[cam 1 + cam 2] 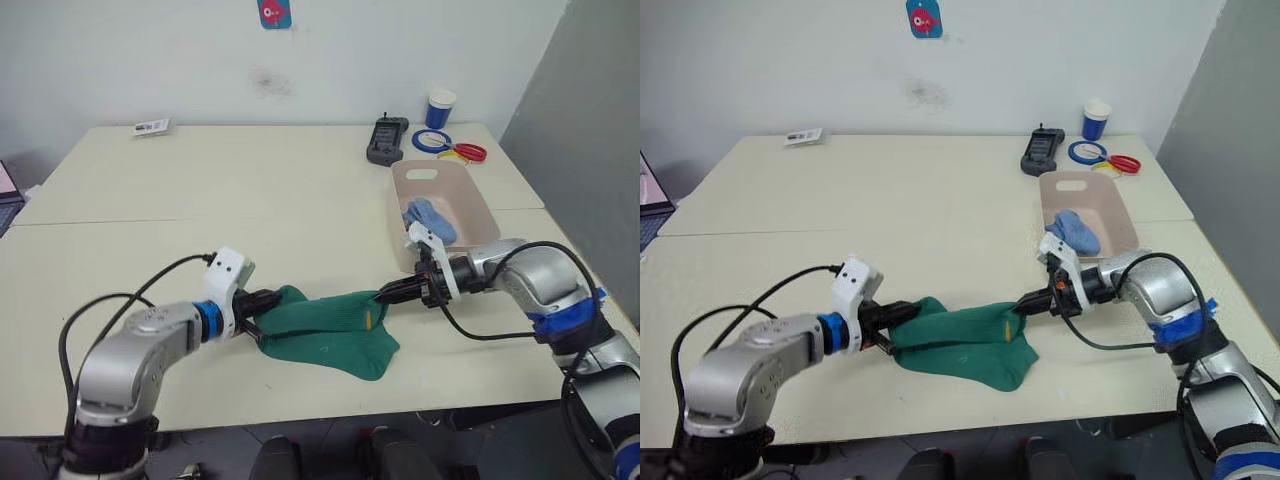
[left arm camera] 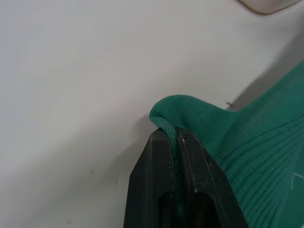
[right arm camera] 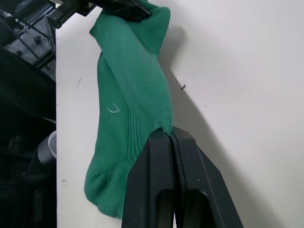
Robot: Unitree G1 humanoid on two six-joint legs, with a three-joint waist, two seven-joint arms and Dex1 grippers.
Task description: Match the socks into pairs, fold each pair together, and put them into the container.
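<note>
Green sock fabric, the dark green pair (image 1: pixel 325 330), lies near the front edge of the table (image 1: pixel 200 190), stretched between the two arms: the left gripper (image 1: pixel 268 299) has its jaws pinched on one end and the right gripper (image 1: pixel 388 294) has its jaws pressed together on the other end, by the small yellow mark. This looks like the folding step, with a light blue pair (image 1: pixel 430 217) already in the container (image 1: pixel 474 200) just beyond the right arm. Next, one end probably needs carrying over onto the other, with neither pinch slipping off the thin cloth
</note>
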